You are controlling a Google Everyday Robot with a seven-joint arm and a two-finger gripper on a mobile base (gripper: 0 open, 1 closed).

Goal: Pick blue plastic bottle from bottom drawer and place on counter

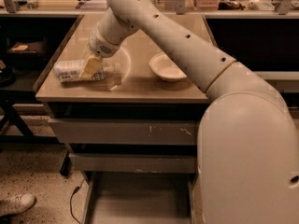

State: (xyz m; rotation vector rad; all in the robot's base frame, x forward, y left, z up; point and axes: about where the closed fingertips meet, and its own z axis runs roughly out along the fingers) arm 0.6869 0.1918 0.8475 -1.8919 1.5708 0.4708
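The blue plastic bottle (67, 71) lies on its side on the left part of the beige counter (145, 85). My gripper (93, 68) reaches down from the arm onto the bottle's middle. One yellowish finger (91, 66) lies across the bottle's near side, and the other finger is hidden behind it. The gripper is opening around the bottle, which rests on the counter top. The bottom drawer (140, 199) stands pulled out below, and its grey floor is bare.
A white round bowl (166, 69) sits on the counter to the right of the bottle. Two closed drawer fronts (126, 132) lie under the counter. A cluttered workbench (224, 1) runs along the back. A shoe (16, 203) and a cable are on the floor at the left.
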